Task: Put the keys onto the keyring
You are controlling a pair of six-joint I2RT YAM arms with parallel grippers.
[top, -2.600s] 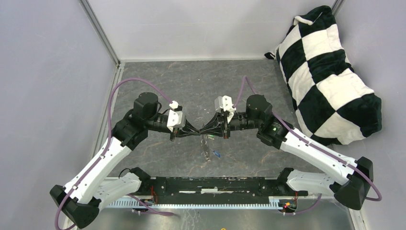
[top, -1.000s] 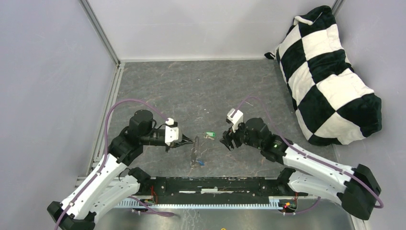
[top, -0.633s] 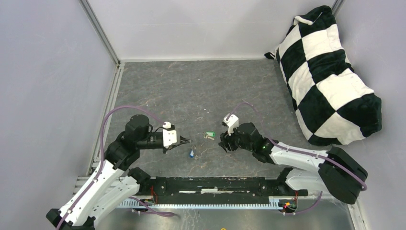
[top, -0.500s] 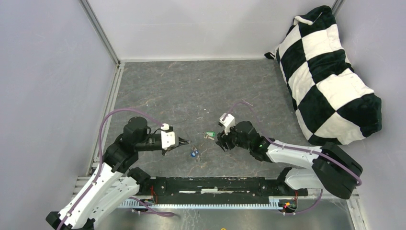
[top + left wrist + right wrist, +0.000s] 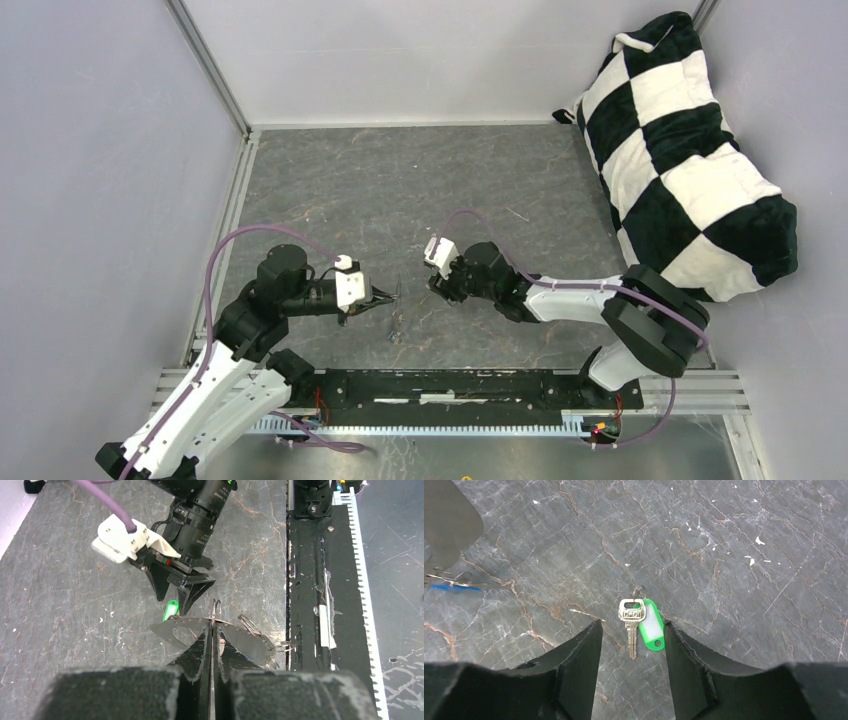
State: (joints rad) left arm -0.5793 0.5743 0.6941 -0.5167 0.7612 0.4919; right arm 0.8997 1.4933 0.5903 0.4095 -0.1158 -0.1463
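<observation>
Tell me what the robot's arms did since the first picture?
The right gripper swung away and down to the green key and now straddles it, jaws open but narrowing. The left gripper pulled back, staying shut on the keyring. The green key stayed put.

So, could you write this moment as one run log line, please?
left claw: shut on keyring | right claw: open over key with green tag | key: lying on table, not gripped
</observation>
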